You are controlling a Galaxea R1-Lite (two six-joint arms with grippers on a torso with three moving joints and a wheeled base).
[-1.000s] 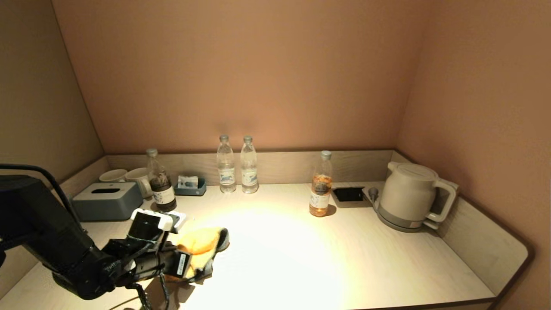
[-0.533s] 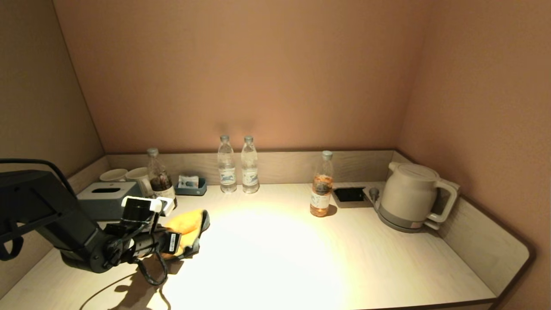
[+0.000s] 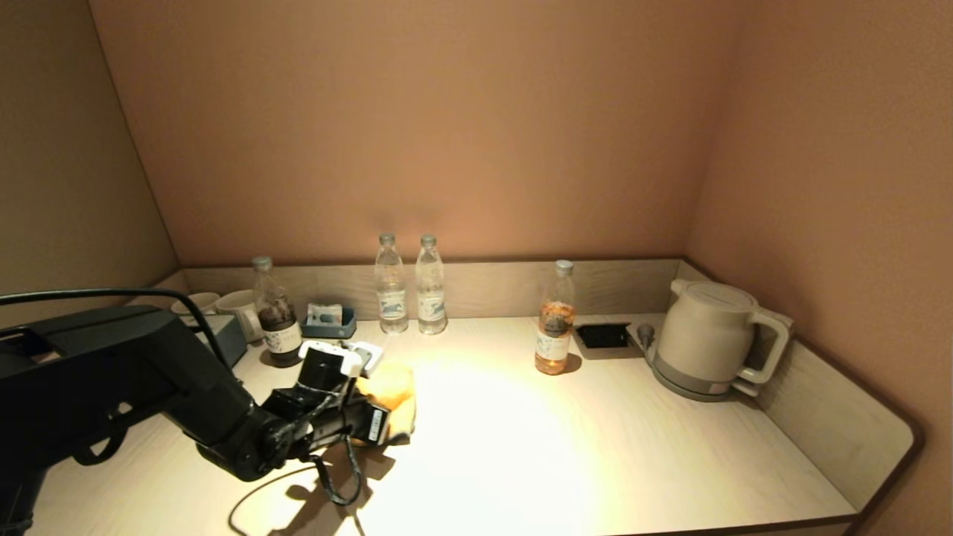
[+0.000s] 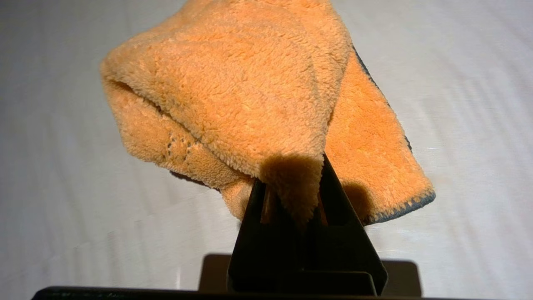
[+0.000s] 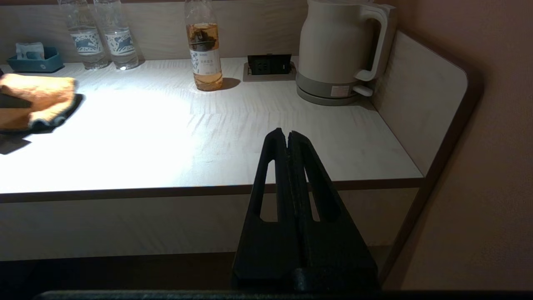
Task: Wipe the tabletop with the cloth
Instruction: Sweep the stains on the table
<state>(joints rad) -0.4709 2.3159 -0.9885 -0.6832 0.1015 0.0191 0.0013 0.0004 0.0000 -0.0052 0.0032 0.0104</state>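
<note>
My left gripper [image 3: 387,423] pinches the orange cloth [image 3: 389,396] just above the tabletop [image 3: 566,447], left of frame centre; my right gripper [image 5: 288,135], closed, is parked off the table.

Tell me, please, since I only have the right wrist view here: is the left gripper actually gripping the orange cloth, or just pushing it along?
Observer: It is gripping. In the left wrist view the left gripper is shut on a fold of the orange cloth.
Operator: Thank you. Is the cloth on the tabletop?
Observer: Most of it is bunched ahead of the fingers, low over the tabletop; I cannot confirm contact.
Operator: Is anything to its left that I cannot see?
Observer: Yes, the head view shows a dark-drink bottle standing just behind the left arm, with mugs beyond.
</note>
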